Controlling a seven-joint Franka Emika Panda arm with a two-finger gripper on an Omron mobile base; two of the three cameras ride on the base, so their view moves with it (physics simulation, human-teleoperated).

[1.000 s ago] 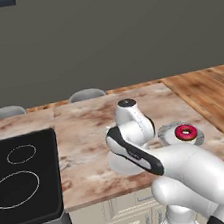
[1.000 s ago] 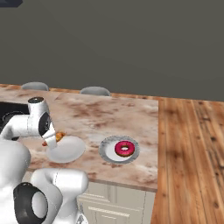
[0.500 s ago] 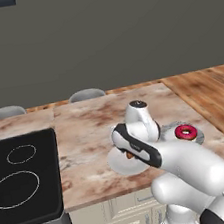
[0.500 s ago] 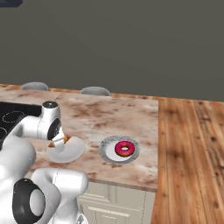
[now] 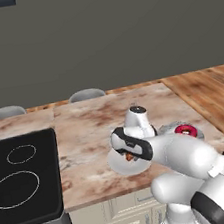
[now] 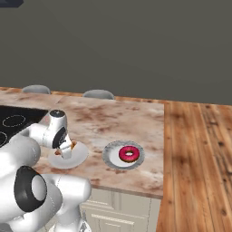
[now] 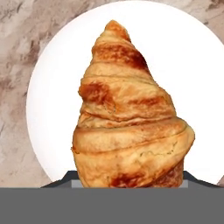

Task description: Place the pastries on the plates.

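My gripper (image 6: 66, 150) is shut on the golden-brown croissant (image 7: 131, 118), which hangs just over the plain white plate (image 7: 192, 65). In the hand view the croissant stands in front of the plate's middle and hides most of the fingers. From the left base view the croissant (image 5: 129, 157) peeks out under the wrist, over the white plate (image 5: 118, 167). The pink-frosted donut (image 6: 129, 154) lies on the greyish scalloped plate (image 6: 110, 157), to the right of the white plate (image 6: 78, 159). The donut (image 5: 186, 131) also shows past the arm.
A black cooktop (image 5: 22, 177) takes up the counter's left end. Marble countertop (image 6: 113, 118) stretches behind the plates, and a wooden surface (image 6: 195, 149) adjoins it on the right. Two grey chair backs (image 5: 86, 94) stand at the far edge.
The arm has carried the croissant to the right and down, from beside the white plate's left rim to just over its middle. The donut and both plates have stayed put.
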